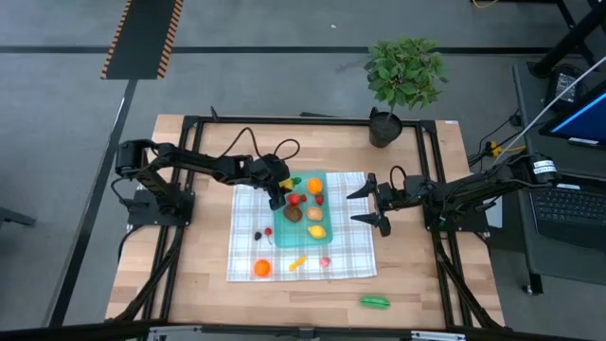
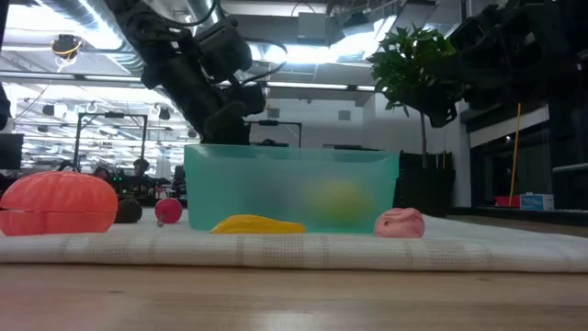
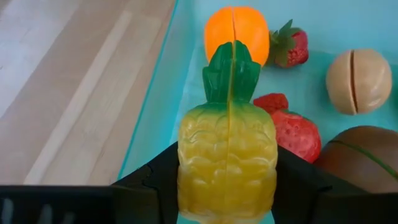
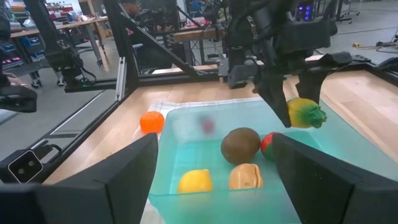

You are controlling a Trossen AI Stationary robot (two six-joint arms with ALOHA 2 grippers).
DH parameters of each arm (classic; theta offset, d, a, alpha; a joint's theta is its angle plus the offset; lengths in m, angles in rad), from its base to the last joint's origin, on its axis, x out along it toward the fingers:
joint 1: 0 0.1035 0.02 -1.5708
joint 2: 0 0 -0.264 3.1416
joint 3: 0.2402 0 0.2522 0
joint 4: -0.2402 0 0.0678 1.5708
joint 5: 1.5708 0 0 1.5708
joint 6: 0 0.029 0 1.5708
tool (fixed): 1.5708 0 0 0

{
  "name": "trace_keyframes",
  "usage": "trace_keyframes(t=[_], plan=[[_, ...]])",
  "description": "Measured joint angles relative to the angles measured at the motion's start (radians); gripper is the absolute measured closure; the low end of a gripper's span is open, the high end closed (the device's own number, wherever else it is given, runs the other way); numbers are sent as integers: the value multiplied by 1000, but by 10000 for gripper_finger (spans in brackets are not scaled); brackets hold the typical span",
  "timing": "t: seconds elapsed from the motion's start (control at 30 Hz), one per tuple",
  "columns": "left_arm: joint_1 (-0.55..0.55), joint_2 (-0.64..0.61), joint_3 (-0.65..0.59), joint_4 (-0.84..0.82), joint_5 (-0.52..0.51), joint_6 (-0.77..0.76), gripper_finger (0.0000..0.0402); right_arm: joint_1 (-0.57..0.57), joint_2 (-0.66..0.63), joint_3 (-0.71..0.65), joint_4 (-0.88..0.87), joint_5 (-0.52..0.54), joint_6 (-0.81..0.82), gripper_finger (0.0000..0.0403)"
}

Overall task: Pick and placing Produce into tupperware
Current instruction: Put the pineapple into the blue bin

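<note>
The checked cloth covers the middle of the bench, leaving bare wood on every side, widest on the left and right; along the near edge a single green vegetable lies well apart from everything else; the potted plant stands at the far edge. The teal tupperware sits on the cloth's far half. The left gripper hangs over the tupperware's left wall, its fingers clamped on a toy pineapple with the green crown pointing into the container. Inside the tupperware lie one orange fruit, a strawberry, a pale tan halved fruit, another red berry, a brown kiwi and a yellow lemon. On the cloth outside it are an orange tomato-like piece, a yellow banana-shaped piece, a pink piece and two tiny red and dark pieces by its left wall. The right gripper waits just beside the tupperware's right wall, its fingers spread wide with nothing between them.
</note>
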Motion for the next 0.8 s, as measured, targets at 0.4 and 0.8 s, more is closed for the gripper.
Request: trace_keyframes(t=[0.4, 0.8], plan=[[-1, 0, 0, 6, 0, -3, 167, 0, 0, 0, -10, 0, 0, 88], [-1, 0, 0, -1, 0, 26, 165, 0, 0, 0, -13, 0, 0, 88]])
